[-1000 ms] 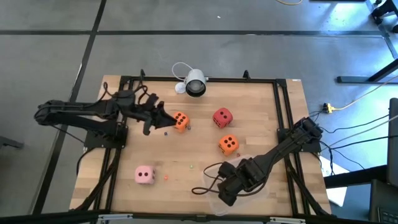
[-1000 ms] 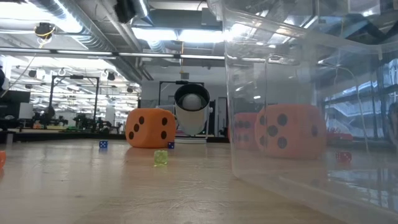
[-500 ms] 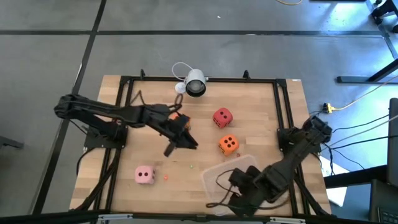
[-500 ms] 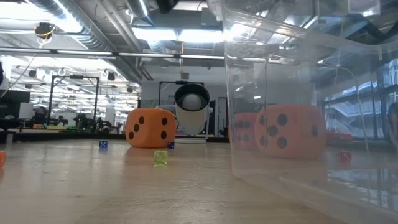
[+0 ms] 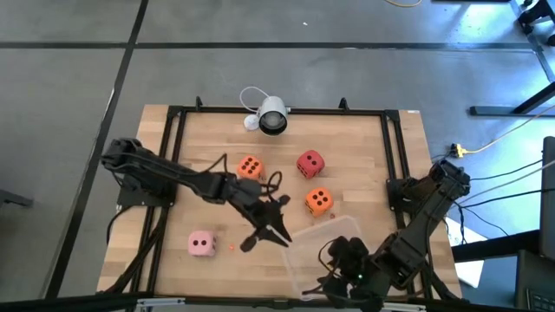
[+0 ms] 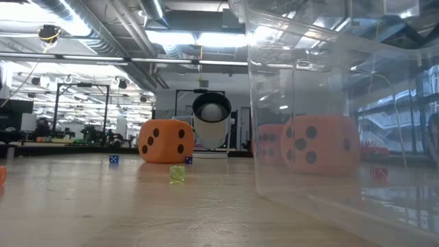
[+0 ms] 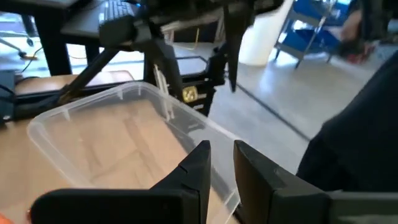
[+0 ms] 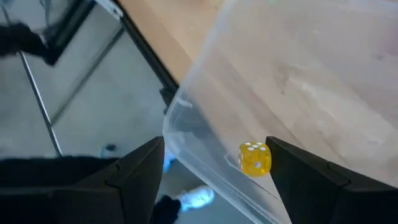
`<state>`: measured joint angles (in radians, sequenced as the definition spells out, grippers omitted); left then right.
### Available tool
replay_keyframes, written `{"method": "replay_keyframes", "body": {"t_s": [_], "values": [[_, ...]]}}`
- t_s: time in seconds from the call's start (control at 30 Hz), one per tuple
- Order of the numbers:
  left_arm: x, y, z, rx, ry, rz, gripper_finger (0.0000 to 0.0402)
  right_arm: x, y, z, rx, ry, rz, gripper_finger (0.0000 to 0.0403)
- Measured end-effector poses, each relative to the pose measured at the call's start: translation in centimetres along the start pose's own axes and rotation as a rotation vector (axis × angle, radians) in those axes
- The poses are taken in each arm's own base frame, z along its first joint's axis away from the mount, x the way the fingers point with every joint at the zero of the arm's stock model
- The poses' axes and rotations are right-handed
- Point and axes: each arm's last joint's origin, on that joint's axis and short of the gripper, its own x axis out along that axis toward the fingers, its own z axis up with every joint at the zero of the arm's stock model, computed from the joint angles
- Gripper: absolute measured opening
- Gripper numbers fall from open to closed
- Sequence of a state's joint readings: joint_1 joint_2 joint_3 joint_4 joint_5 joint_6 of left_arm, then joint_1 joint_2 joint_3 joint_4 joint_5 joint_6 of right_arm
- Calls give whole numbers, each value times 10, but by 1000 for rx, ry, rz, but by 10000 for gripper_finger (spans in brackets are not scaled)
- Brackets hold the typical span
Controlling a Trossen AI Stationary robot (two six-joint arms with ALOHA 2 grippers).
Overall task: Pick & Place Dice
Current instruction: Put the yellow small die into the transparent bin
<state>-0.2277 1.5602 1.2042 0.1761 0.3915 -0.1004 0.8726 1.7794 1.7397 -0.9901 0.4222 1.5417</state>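
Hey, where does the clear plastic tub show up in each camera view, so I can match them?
High view: the tub sits at the table's lower right, by the right arm.
Low view: tub fills the picture's right half.
Left wrist view: tub, only part of the rim showing.
Right wrist view: tub, one corner only.
Shared landmark: the wooden table.

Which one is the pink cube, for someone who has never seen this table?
Start at the wooden table seen from above and go to its near left corner. The pale pink die sits there alone, apart from the two orange dice and the red die farther back; it is the only pale one.
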Motion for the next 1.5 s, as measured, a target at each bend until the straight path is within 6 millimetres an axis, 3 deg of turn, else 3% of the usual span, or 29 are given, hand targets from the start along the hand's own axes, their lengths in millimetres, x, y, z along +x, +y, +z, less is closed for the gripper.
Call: {"method": "replay_keyframes", "body": {"t_s": [0.43,0.87,1.07,1.5], "values": [[38,10,-28,103,-37,50,67,8,0,19,291,-88,3,279],[45,4,-27,192,-103,21,67,19,-4,35,343,-152,-43,279],[56,9,-38,184,-99,39,67,28,-3,40,368,-173,-43,279],[64,15,-46,177,-133,75,66,37,-1,38,422,-184,-37,279]]}}
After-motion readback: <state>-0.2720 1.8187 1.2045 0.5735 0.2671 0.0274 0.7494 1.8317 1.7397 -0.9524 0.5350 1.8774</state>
